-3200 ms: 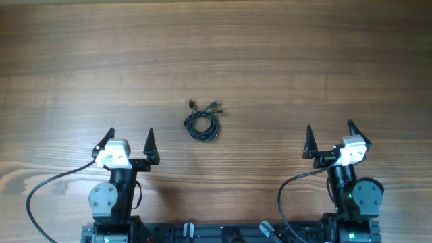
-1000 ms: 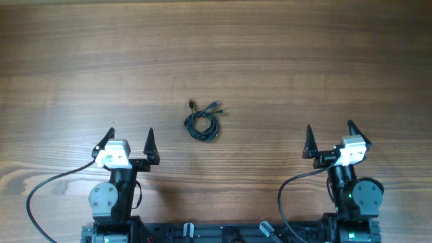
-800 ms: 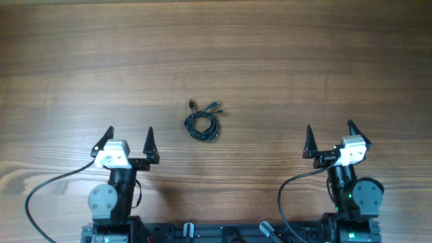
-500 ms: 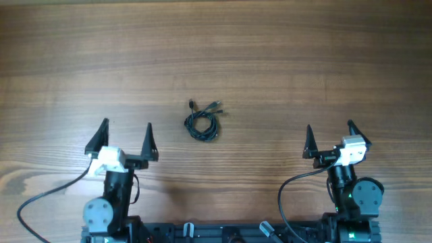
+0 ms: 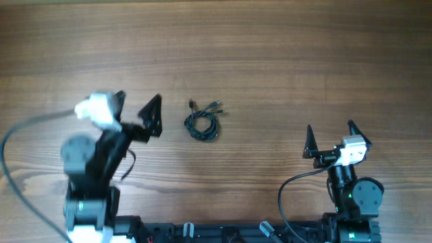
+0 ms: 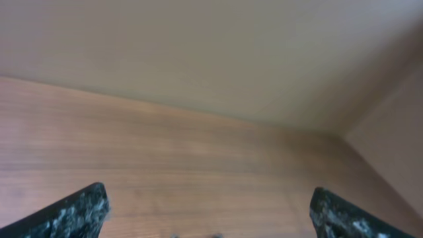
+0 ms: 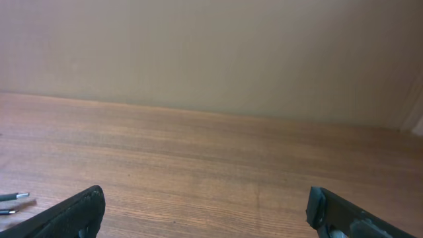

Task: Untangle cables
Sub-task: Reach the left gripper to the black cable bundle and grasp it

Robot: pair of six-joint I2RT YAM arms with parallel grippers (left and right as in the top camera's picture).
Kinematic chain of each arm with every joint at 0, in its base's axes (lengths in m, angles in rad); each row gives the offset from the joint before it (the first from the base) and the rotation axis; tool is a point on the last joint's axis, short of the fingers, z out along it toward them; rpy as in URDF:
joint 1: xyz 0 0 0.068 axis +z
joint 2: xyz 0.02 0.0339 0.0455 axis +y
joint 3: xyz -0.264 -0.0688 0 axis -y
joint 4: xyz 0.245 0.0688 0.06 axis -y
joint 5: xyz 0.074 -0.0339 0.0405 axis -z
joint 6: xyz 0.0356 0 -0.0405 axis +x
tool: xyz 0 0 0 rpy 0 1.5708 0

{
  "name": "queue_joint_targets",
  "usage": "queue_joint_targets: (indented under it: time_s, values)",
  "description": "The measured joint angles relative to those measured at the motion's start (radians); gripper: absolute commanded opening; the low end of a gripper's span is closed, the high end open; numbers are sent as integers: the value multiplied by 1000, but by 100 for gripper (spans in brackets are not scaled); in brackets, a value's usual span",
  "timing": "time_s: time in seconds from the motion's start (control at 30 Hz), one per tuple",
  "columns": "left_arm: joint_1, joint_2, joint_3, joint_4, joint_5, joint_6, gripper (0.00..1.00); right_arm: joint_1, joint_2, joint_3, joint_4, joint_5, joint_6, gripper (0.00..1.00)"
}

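Cables: thin black cords in one small coiled bundle, plug ends poking out on the far side, lying on the wooden table | near the left gripper, off to its right, untouched | left gripper: fingers spread, empty, blurred | right gripper: fingers spread, empty, cables well to its left.

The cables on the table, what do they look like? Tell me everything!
The cables are thin black cords wound into a small round bundle, lying flat on the wooden table near its middle. A few short ends with small plugs stick out on the far side. Only the table touches them.
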Motion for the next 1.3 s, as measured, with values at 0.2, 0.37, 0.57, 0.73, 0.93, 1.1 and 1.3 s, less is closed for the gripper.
queue_joint_targets:
  time_s: [0.2, 0.37, 0.57, 0.73, 0.93, 1.1, 1.3]
  values:
    - [-108, 334, 143, -35, 103, -22, 100, 0, 0, 0, 0, 0, 0, 100]
    - [-190, 556, 148, -35, 177, -66, 58, 0, 0, 0, 0, 0, 0, 100]
    - [-251, 695, 152, -217, -32, -230, 56, 0, 0, 0, 0, 0, 0, 100]
    - [-347, 736, 152, -254, -261, -311, 49, 0, 0, 0, 0, 0, 0, 100]
    - [-400, 892, 152, -223, -388, -405, 9, 0, 0, 0, 0, 0, 0, 100]
    - [-403, 914, 158, -192, -404, -425, 4, 0, 0, 0, -1, 0, 0, 100]
    - [-403, 796, 180, -238, -415, -428, 4, 0, 0, 0, 0, 0, 0, 100]
